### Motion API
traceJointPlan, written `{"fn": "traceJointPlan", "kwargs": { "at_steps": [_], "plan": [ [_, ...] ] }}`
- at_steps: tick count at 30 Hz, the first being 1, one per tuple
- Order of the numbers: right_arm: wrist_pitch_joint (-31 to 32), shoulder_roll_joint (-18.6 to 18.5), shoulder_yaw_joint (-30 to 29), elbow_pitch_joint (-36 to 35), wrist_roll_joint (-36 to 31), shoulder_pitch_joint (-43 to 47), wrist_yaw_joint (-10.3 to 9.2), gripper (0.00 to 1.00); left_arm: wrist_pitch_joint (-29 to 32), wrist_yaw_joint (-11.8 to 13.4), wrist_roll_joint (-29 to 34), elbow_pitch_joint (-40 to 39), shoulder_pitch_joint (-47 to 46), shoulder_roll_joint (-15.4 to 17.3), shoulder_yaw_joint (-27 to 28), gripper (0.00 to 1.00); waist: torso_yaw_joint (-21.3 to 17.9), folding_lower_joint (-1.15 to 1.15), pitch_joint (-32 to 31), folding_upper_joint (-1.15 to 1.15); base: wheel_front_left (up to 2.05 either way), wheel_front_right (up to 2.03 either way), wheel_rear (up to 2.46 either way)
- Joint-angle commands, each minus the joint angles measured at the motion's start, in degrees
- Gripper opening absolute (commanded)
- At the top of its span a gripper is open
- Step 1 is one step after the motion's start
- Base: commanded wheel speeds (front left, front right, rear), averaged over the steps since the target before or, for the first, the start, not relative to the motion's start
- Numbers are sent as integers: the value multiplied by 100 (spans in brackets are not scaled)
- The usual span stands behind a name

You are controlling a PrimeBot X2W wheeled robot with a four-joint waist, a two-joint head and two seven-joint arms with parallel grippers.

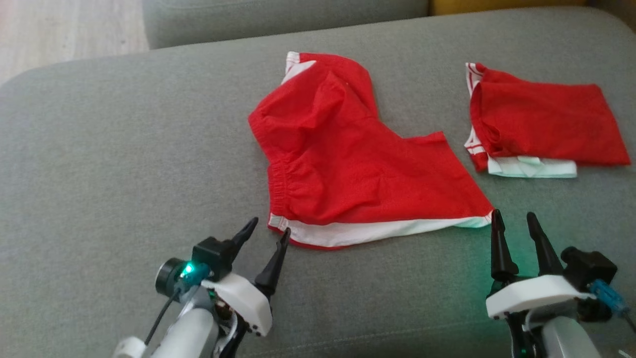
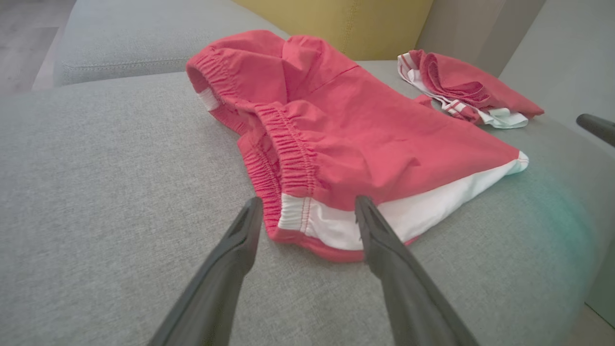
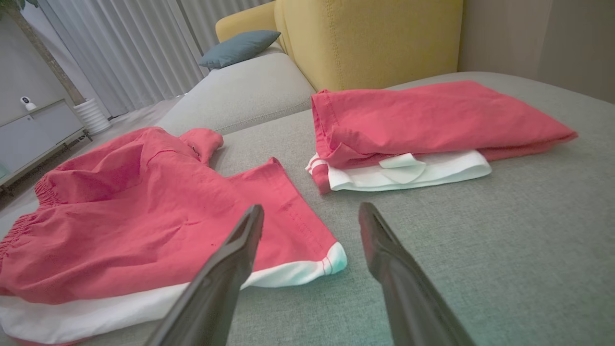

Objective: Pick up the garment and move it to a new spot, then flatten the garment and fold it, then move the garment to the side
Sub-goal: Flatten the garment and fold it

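Here, in the head view, the red shorts (image 1: 348,164) lie spread and rumpled on the grey sofa seat (image 1: 124,164), just ahead of both pincers. The left pincer (image 1: 271,226) hovers with its fingers spread wide and nothing between them. Its tips are just short of the near left corner of the shorts, where the white hem (image 1: 377,231) begins. The right pincer (image 1: 513,215) is equally wide apart and empty, its left fingertip right at the hem's other corner; whether it touches the cloth I cannot tell. Ahead of it, slightly to the right, lies a folded red garment (image 1: 541,124), apart from the shorts.

In the left wrist view, the left pincer (image 2: 308,202) gapes open, holding nothing. The red shorts (image 2: 375,134) start directly beyond its fingertips. The gathered waistband (image 2: 293,154) runs away from the pincer and the white hem (image 2: 432,206) stretches off to the right. The folded red garment (image 2: 471,86) lies far ahead to the right.

In the right wrist view, the right pincer (image 3: 311,209) stands open and empty over the grey sofa seat (image 3: 504,230). The red shorts (image 3: 144,206) lie ahead to its left, their white-edged corner just beyond the left finger. The folded red garment (image 3: 432,120) lies ahead, with a yellow armchair (image 3: 375,38) behind it. A blue cushion (image 3: 240,45) and curtains (image 3: 129,48) are further back to the left.
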Motion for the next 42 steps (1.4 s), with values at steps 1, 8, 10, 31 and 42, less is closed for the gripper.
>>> {"fn": "traceJointPlan", "kwargs": {
  "at_steps": [1,8,10,31,42],
  "plan": [
    [-36,-22,146,-188,23,-290,36,100,-32,-18,-8,-90,-303,80,158,100,-57,0,57,0,0,0,0],
    [-64,-22,173,-168,100,-368,36,100,-34,-29,-65,205,-578,142,60,100,-189,0,215,0,0,0,0],
    [-74,-22,160,-151,108,-379,36,100,-34,-32,-95,247,-629,164,9,100,-203,0,240,0,0,0,0],
    [290,-22,18,696,184,-471,36,100,-34,8,-100,-729,-271,192,272,0,-6,0,91,0,0,0,0],
    [268,-22,131,1517,634,-1036,36,100,-35,-18,-13,-783,-233,147,247,0,149,0,173,0,0,0,0]
  ]
}}
